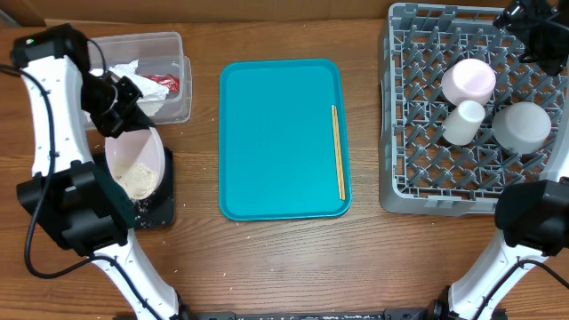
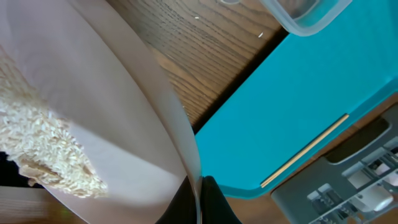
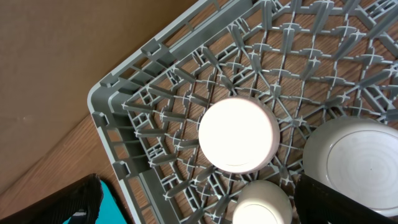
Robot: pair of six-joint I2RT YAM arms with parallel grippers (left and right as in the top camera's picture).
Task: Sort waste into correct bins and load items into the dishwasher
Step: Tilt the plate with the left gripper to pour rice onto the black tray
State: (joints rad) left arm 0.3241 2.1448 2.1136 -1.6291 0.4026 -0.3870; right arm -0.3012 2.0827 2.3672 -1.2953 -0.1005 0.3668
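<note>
My left gripper is shut on the rim of a pale-pink bowl. The bowl is tilted over the black tray, with white rice piled at its low side. Behind it, the clear tub holds a crumpled napkin and a red wrapper. Two chopsticks lie on the teal tray. The grey dish rack holds a pink upturned dish, a white cup and a grey bowl. My right gripper hangs open above the rack's far side.
The teal serving tray lies in the middle of the wooden table between the bins and the rack. A couple of loose rice grains lie on the wood near the clear tub. A cardboard wall runs along the back edge.
</note>
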